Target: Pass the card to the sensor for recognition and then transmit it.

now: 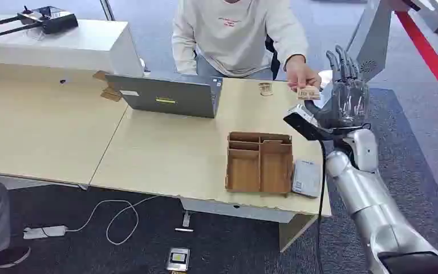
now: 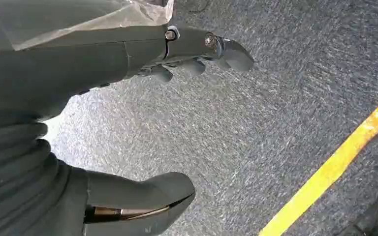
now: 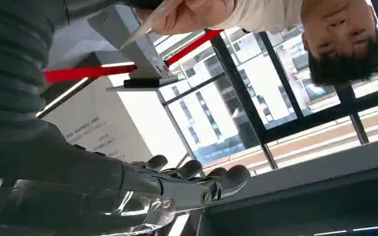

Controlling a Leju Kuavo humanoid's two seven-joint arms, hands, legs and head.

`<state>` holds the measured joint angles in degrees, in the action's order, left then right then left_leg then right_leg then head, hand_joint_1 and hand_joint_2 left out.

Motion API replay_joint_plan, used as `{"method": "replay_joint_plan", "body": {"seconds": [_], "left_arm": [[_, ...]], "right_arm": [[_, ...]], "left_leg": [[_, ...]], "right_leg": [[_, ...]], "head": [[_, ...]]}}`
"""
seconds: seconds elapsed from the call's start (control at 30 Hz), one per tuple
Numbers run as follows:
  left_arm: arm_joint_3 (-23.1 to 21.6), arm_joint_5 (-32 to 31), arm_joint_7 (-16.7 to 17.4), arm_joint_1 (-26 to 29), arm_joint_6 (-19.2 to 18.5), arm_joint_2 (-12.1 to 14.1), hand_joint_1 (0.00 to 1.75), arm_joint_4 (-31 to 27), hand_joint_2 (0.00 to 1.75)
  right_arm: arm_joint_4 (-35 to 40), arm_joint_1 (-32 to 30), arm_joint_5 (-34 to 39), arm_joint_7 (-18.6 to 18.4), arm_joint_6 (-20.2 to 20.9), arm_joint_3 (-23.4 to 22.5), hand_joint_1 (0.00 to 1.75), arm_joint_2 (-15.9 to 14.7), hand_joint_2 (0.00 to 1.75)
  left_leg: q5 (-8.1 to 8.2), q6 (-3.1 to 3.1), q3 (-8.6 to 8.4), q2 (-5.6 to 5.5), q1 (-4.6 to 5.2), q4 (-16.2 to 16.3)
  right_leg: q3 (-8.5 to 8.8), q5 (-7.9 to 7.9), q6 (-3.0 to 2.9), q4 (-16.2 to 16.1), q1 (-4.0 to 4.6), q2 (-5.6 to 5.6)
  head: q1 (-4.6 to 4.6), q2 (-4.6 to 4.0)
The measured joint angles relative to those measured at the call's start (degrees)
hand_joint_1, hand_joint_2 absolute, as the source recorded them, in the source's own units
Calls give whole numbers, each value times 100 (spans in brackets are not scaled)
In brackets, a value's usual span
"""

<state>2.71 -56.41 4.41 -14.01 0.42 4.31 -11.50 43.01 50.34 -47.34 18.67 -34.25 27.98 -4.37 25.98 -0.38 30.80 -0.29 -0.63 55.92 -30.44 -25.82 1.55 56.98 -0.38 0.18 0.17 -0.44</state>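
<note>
Beside right hand (image 1: 348, 97), card (image 1: 308, 94) partly hidden by person's hand (image 1: 301, 74)

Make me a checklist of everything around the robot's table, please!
Surface: light wooden table, mostly bare.
Job's things: card held by a person's hand, beside the raised right hand; grey sensor lies flat at the table's edge, beside the wooden tray.
Clutter: laptop; small item behind it.
Hands: right hand up, fingers apart, holding nothing; left hand hangs over carpet, holding nothing.
Cables: white cord and power brick on the floor.
Surroundings: seated person; white counter with a controller.
</note>
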Motion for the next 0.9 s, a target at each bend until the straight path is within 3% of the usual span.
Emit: {"method": "replay_joint_plan", "body": {"seconds": [0.13, 0.17, 0.23, 0.9], "left_arm": [[-33, 0, -7, 1, 0, -2, 0, 0, 175], [-35, 0, -9, 2, 0, 0, 0, 0, 175], [-50, 0, -17, 3, 0, 0, 0, 0, 175], [-90, -20, -22, 2, -37, 0, 0, 0, 175]], "right_arm": [[-118, 45, 2, -28, 31, 31, 7, 68, 175], [-135, 50, 4, -35, 35, 37, 162, 72, 175], [-194, 67, 9, -37, 48, 59, 175, 96, 175], [-527, 164, 173, 15, 140, 87, 175, 205, 175]], "left_leg": [[0, 0, 0, 1, 0, 0], [0, 0, 0, 0, 0, 0], [0, 0, 0, 0, 0, 0], [0, 0, -1, 0, 0, 0]], "right_leg": [[0, 0, 0, 0, 0, 0], [0, 0, 0, 0, 0, 0], [0, 0, 0, 0, 0, 0], [-2, 0, 0, 0, 0, 0]], "head": [[0, 0], [0, 0], [0, 0], [-2, 0]]}}
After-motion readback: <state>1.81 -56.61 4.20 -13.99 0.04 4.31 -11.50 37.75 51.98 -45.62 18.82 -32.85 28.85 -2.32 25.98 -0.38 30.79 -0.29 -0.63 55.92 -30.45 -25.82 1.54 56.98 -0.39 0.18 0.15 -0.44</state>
